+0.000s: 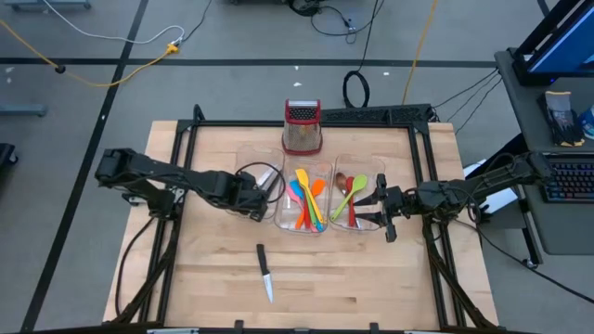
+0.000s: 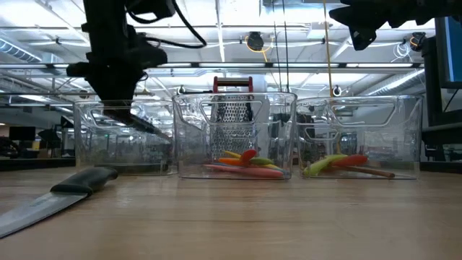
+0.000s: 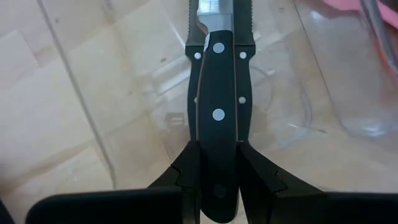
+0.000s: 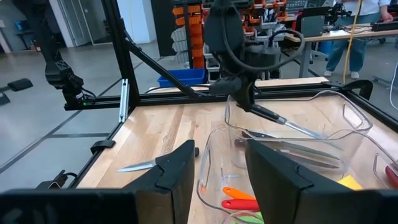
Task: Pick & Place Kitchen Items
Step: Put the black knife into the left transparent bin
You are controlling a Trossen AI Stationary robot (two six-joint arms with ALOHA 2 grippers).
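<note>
My left gripper (image 1: 256,200) is over the left clear bin (image 1: 263,178) and shut on a black-handled knife (image 3: 217,93). The blade slants down into the bin (image 4: 292,127). More knives (image 4: 298,150) lie on that bin's floor. The middle bin (image 1: 306,225) holds orange, blue, yellow and red utensils (image 1: 306,199). The right bin (image 1: 364,165) holds a green, a red and a brown spoon (image 1: 348,193). Another knife (image 1: 264,274) lies flat on the table near the front edge. My right gripper (image 1: 385,210) is open and empty at the right bin's right side. My left gripper pinches the knife's black handle at its butt end (image 3: 217,163) between its two fingers (image 3: 189,168). The fingers slant down from the table's left and lie along the knife. The knife is off the table, its blade (image 2: 144,123) tilted down toward the right inside the bin.
A steel box grater with a red top (image 1: 302,126) stands behind the bins at the far edge. A black frame (image 1: 306,121) runs around the table's far and side edges. Bare wood lies at the front left and front right of the loose knife.
</note>
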